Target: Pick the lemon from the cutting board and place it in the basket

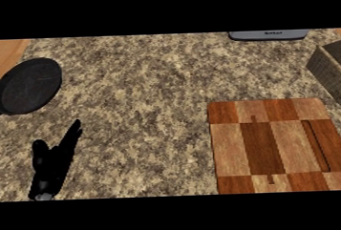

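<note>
- The left hand (53, 164), lower left, rests with fingers straight and holds nothing, likely idle because the work lies to the right.
- The board (273, 146), lower right, bears no lemon; none shows.
- The basket (330, 68), right edge, hides its inside.

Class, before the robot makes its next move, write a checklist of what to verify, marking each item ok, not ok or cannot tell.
1. The lemon lies on the striped brown wooden cutting board: not ok, none shows there.
2. The brown woven basket is in view: ok, at the right edge, cut off.
3. The lemon is in the basket: cannot tell, its inside barely shows.
4. The black left hand is free: ok, open, holding nothing.
5. The right hand is ready: cannot tell, out of view.
</note>
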`<move>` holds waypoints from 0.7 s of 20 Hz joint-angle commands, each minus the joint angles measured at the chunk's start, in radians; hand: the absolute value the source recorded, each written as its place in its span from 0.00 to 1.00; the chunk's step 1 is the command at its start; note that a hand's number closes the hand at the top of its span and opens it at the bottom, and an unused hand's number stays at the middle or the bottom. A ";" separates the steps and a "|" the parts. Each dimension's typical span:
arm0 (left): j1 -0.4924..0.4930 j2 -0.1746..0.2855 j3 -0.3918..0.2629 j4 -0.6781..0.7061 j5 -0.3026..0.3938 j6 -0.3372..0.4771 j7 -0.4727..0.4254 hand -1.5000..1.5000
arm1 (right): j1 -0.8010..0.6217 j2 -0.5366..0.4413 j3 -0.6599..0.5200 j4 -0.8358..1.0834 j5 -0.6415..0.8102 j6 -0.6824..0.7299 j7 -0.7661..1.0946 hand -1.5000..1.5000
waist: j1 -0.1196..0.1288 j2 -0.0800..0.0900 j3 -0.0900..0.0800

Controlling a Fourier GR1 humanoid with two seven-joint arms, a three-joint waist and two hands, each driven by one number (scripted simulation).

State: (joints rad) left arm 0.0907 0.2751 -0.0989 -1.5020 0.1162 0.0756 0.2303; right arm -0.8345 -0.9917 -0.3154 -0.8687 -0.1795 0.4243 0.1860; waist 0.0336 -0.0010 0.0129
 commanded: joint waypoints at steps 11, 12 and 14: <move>0.025 -0.008 0.008 0.060 0.010 -0.021 0.063 0.50 | -0.004 -0.117 0.089 0.260 0.286 -0.058 -0.380 0.00 | 0.008 0.016 -0.011; 0.007 -0.003 0.007 0.058 0.016 -0.032 0.078 0.50 | 0.015 -0.130 0.081 0.309 0.299 -0.070 -0.438 0.00 | 0.013 0.022 -0.009; 0.015 -0.023 0.005 0.097 -0.005 -0.023 0.015 0.50 | -0.044 -0.129 0.075 0.342 0.299 -0.063 -0.428 0.00 | 0.011 0.019 -0.011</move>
State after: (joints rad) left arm 0.0816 0.2719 -0.0878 -1.5007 0.1161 0.0525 0.2338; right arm -0.8316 -1.0998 -0.2296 -0.6128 0.0995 0.3551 -0.1797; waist 0.0442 0.0062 0.0137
